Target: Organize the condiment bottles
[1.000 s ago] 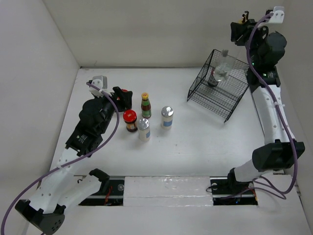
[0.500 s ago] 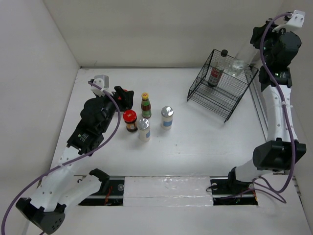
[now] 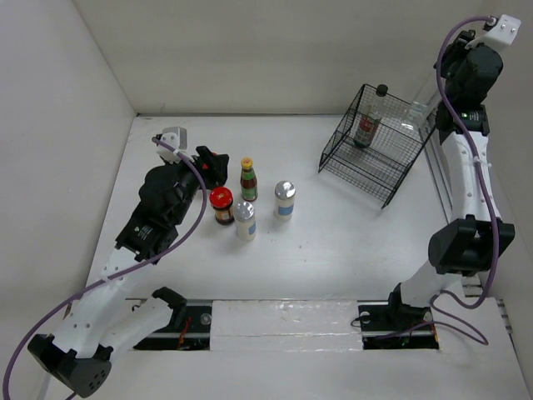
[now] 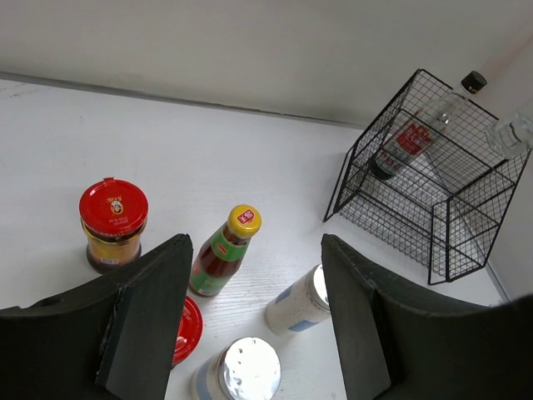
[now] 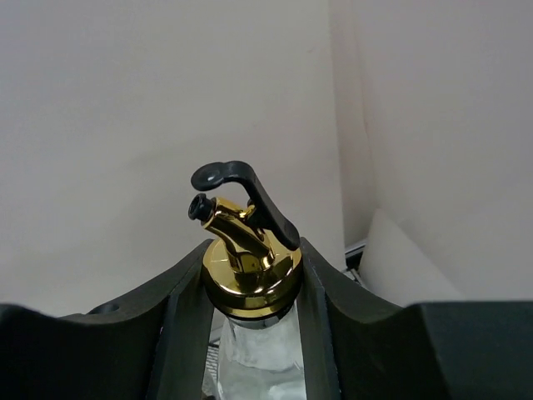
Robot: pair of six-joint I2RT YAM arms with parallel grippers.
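My right gripper (image 5: 252, 275) is shut on the neck of the clear gold-capped glass bottle (image 5: 250, 258). It holds the bottle (image 3: 414, 112) up at the back right corner of the black wire basket (image 3: 375, 171). A black-capped bottle (image 3: 369, 122) leans inside the basket. My left gripper (image 3: 211, 165) hangs open, nothing between its fingers, above the group at centre left. That group is the yellow-capped dark sauce bottle (image 4: 223, 252), two silver-lidded white shakers (image 4: 297, 302) (image 4: 238, 372) and two red-lidded jars (image 4: 112, 222) (image 4: 188, 330).
The basket (image 4: 433, 218) sits tilted at the back right, close to the right wall. White walls close in the table at the back and on both sides. The arm bases (image 3: 283, 321) stand along the near edge.
My right arm has swung right and back with the clear bottle, from over the basket's inside to its back right corner. The left arm has hardly moved.
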